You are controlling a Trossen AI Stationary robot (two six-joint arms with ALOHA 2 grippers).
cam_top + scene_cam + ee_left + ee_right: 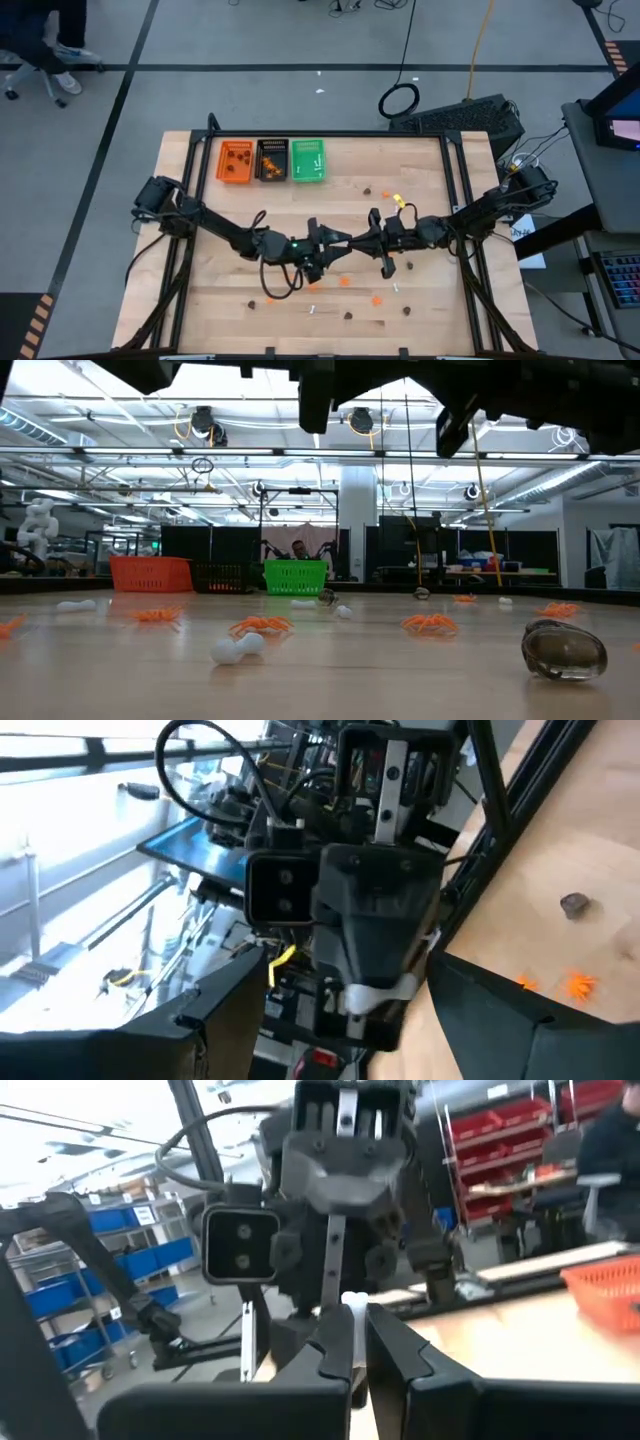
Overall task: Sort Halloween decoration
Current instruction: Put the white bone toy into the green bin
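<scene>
Right end effector (pixel 352 1335) clenched on thin white stick (pixel 351 1302), raised above mid surface (pixel 430 170). Left end effector (pixel 335 240) released, facing it closely. Better to close left around the stick's free end before opening right.

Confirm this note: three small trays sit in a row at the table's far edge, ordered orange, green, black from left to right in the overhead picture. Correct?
Not quite. In the high view the order is orange tray, black tray, then green tray: black is in the middle, green on the right. They do sit in a row near the table's far edge.
</scene>
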